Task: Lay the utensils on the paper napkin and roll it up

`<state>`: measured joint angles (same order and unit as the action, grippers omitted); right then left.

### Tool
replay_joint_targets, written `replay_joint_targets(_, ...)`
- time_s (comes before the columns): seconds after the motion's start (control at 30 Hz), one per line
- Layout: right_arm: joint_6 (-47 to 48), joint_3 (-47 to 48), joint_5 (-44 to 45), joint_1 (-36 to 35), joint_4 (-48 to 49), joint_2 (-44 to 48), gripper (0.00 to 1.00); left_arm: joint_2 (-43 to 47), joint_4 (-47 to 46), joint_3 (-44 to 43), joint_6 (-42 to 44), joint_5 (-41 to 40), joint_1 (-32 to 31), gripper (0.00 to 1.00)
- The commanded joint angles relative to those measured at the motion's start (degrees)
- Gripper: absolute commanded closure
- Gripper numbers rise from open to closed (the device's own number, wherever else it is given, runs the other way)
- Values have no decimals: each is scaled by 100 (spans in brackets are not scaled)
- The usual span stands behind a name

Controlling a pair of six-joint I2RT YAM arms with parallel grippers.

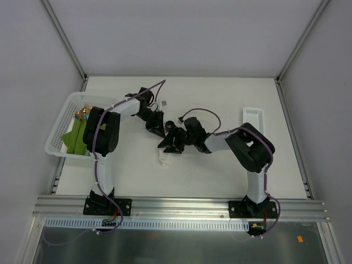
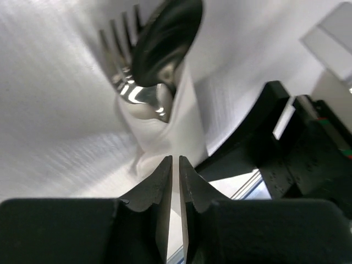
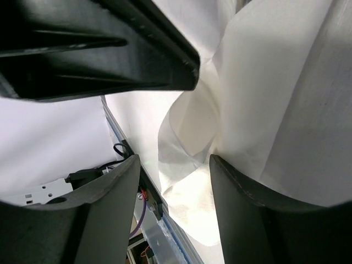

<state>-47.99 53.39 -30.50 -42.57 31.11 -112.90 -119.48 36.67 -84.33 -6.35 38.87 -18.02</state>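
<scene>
The paper napkin is wrapped round the utensils: the black spoon with its round bowl and the fork tines stick out of its far end. My left gripper is just above the napkin's near end, jaws almost touching. My right gripper is open, its jaws astride a loose fold of the napkin, the right finger touching it. In the top view both grippers meet at the table's middle, left and right, hiding most of the utensils; a bit of napkin shows below.
A white basket at the left edge holds green cloths and gold cutlery. A narrow white tray lies at the right. A small grey square sits behind the grippers. The right gripper's black body is close beside my left.
</scene>
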Motion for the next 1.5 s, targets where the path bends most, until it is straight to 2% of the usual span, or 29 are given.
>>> replay_joint_targets(0.0,105,-197,115,-6,-475,-259,42,391,148,-215,55,401,-87,89)
replay_joint_targets(0.27,88,-153,123,-6,-510,-294,42,180,148,-224,46,806,-360,87)
replay_joint_targets(0.47,96,-136,159,-15,-580,-268,41,65,183,118,116,833,-474,88)
replay_joint_targets(0.73,97,-188,176,-6,-589,-276,41,311,411,866,582,411,-395,90)
replay_joint_targets(1.03,114,-250,194,-6,-589,-259,41,347,614,849,898,-169,70,93)
replay_joint_targets(1.3,123,-294,185,-6,-589,-267,41,294,702,796,1250,-1004,185,94)
replay_joint_targets(1.4,132,-311,176,3,-589,-259,41,390,728,743,1268,-611,552,93)
replay_joint_targets(1.47,140,-320,176,3,-589,-241,42,566,728,612,1233,55,834,91)
